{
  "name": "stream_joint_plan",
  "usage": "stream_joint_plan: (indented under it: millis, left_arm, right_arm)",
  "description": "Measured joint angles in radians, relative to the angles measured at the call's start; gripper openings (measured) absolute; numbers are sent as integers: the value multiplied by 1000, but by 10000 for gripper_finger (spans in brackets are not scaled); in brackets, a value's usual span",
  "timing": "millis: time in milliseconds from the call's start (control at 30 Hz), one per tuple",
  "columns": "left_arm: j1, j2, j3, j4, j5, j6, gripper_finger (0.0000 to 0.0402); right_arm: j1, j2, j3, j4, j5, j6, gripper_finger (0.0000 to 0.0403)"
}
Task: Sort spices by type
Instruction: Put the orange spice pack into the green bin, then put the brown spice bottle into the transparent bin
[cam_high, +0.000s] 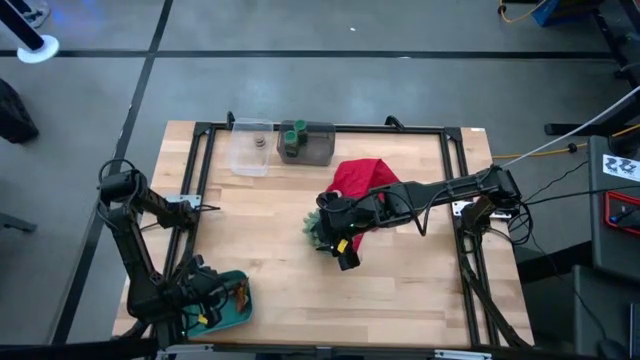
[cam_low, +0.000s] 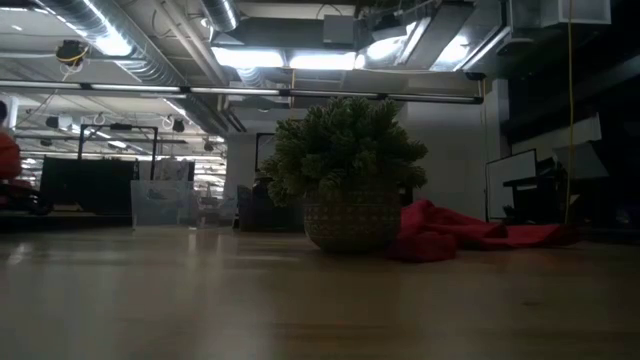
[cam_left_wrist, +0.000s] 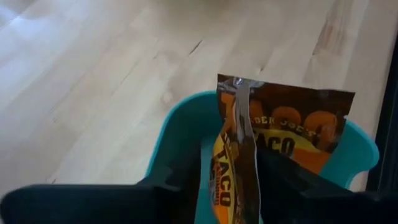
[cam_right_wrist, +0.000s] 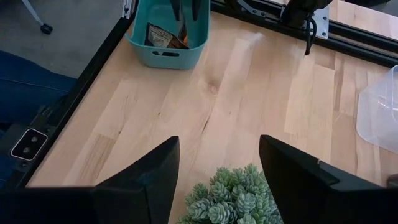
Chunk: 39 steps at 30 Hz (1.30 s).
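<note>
left gripper (cam_high: 215, 300) clamps packet (cam_left_wrist: 249, 155) over bin (cam_left_wrist: 180, 124)

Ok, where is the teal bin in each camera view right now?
High view: teal bin at the table's near-left corner, under the left gripper.
Low view: not in it.
Left wrist view: bin holds a taco packet.
Right wrist view: bin far across the table.
Shared landmark: the packet.

A pale wooden worktop (cam_high: 400, 290) in a black frame stands on grey floor (cam_high: 330, 90) crossed by dark lines. Beyond it, ceiling strip lights (cam_low: 290, 60) and ducts (cam_low: 150, 50) run overhead; a white wall (cam_low: 455, 160) stands at about 2 o'clock.
</note>
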Motion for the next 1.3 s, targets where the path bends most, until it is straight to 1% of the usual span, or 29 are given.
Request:
stream_joint_plan:
  millis: [167, 300, 433, 533, 633, 700, 733, 800, 867, 967, 1033, 1167, 1233, 1300]
  left_arm:
    - [0, -15, 9, -1, 2, -6, 134]
    - [0, -64, 41, 0, 2, 10, 135]
    - [0, -122, 63, 0, -5, 58, 134]
    - [10, -158, 63, -6, -68, 89, 136]
    - [44, -195, 63, -48, -195, 137, 136]
    - [90, -223, 63, -88, -270, 168, 136]
    - [119, -240, 63, -109, -285, 189, 136]
    - [189, -286, 63, -143, -289, 241, 136]
    - [266, -329, 63, -151, -291, 330, 136]
    - [392, -396, 63, -141, -278, 488, 136]
    - [475, -437, 63, -116, -246, 599, 136]
    - [613, -498, 63, -55, -135, 781, 137]
    - [659, -516, 63, -36, -77, 829, 137]
    - [691, -527, 63, -27, -44, 856, 137]
  right_arm:
    - [0, 0, 0, 0, 0, 0, 221]
    - [0, 0, 0, -1, 6, 0, 221]
    - [0, -4, 0, -21, 30, 0, 221]
    - [-2, -31, 0, -77, 31, 0, 220]
    - [-2, -72, 0, -154, 42, 0, 220]
    - [-2, -101, 0, -213, 76, 0, 220]
    - [-2, -112, 0, -242, 95, 0, 220]
    - [-8, -134, 0, -297, 121, 0, 220]
    - [-22, -149, 0, -354, 125, 0, 220]
    - [-68, -162, 0, -435, 98, -11, 221]
    - [-112, -176, -20, -442, 69, -27, 220]
    - [-226, -200, -79, -454, 10, -85, 221]
    - [-291, -212, -105, -456, -7, -118, 221]
    - [-355, -216, -117, -468, -9, -163, 221]
